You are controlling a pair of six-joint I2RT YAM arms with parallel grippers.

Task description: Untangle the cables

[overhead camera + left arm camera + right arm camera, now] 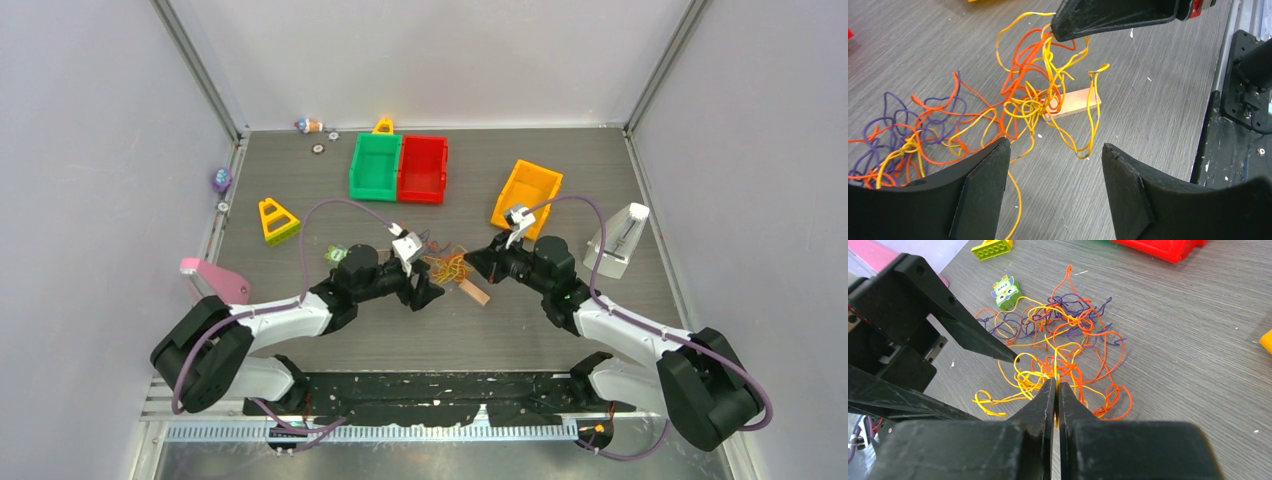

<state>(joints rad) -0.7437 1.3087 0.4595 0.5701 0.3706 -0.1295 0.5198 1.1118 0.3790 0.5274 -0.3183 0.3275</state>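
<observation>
The cables [450,267] are a loose tangle of thin yellow, orange and purple strands on the grey table, between my two grippers. In the left wrist view the cables [1033,100] spread ahead of my left gripper [1055,146]. It stands open and raised, with only bare table between its fingers and one yellow strand beside the left finger. My right gripper [1056,382] is shut on a yellow strand at the near edge of the cables [1068,340]. From above, the left gripper [428,293] and the right gripper [470,262] face each other across the pile.
A small wooden block [476,291] lies against the tangle. A green owl block [1005,291] sits at its far-left side. Green [375,165], red [423,168] and orange [526,195] bins stand behind. A yellow triangle toy [277,220] lies left and a white wedge-shaped object [617,240] right.
</observation>
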